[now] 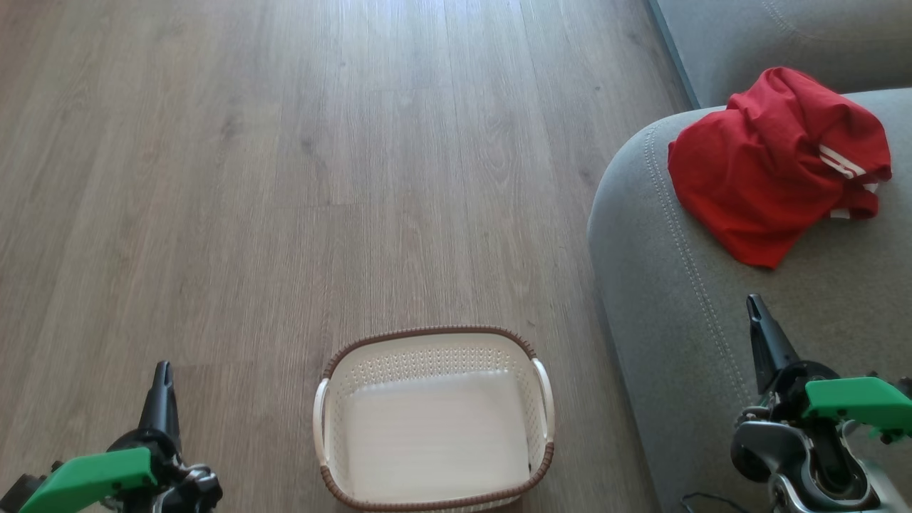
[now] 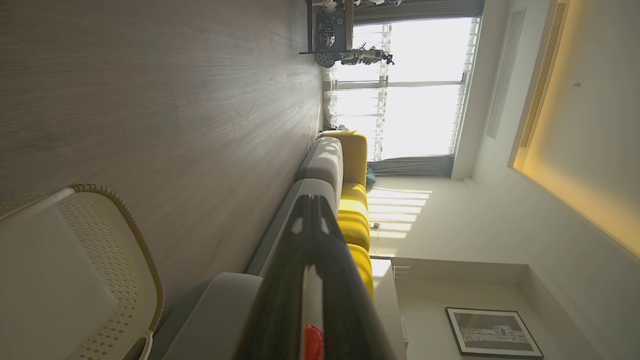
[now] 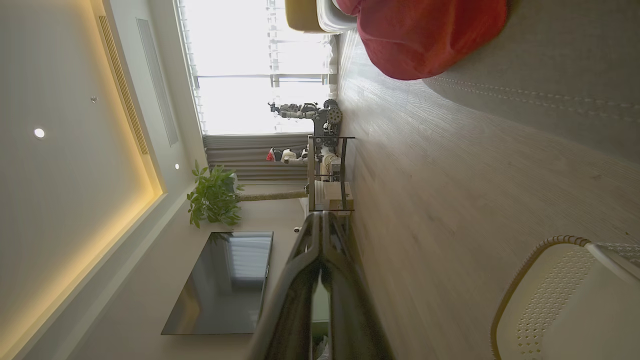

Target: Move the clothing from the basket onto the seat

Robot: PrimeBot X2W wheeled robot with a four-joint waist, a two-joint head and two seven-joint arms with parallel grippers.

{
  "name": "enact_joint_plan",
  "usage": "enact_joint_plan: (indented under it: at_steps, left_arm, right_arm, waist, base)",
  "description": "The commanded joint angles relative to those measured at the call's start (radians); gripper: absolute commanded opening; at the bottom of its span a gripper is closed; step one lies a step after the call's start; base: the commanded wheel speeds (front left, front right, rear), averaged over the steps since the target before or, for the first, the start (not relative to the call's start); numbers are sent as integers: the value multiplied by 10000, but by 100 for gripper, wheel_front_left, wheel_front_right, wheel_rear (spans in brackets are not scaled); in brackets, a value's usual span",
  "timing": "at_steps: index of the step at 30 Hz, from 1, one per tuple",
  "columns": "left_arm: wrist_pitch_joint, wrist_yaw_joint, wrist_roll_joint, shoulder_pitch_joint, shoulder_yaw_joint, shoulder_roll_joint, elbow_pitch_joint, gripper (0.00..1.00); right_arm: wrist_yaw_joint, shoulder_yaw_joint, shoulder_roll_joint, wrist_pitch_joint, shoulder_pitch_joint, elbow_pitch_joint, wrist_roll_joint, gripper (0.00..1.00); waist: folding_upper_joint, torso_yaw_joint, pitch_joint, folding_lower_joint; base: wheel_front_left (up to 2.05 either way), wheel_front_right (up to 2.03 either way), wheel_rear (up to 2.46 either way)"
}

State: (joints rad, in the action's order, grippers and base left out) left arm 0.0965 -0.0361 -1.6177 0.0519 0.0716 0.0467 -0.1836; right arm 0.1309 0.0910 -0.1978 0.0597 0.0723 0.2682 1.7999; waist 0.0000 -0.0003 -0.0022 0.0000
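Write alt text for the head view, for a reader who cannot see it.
Red clothing lies on the grey seat at right; the off-white basket stands empty on the wood floor, bottom centre. The left end effector and right end effector, both shut, sit in the lower corners.

The clothing (image 1: 773,164) lies on the seat (image 1: 655,285), right of the basket (image 1: 434,420).

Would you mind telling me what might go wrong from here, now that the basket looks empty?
The clothing lies bunched near the seat's rounded edge, so it might slide off. The basket stands on the floor just ahead between the shut left gripper and right gripper; rolling forward could knock it.
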Motion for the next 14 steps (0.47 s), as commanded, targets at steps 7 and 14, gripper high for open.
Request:
enact_joint_plan:
  at_steps: [7,14]
  left_arm:
    - [79,-80,17,490,354,104,312,0]
    - [82,-80,19,490,357,102,313,0]
  right_arm:
    - [-2,318,-349,164,499,-422,175,0]
    - [-2,427,-434,255,500,-452,271,0]
  waist:
    - [0,0,1,0]
    - [0,0,2,0]
  base:
    - [0,0,0]
    - [0,0,0]
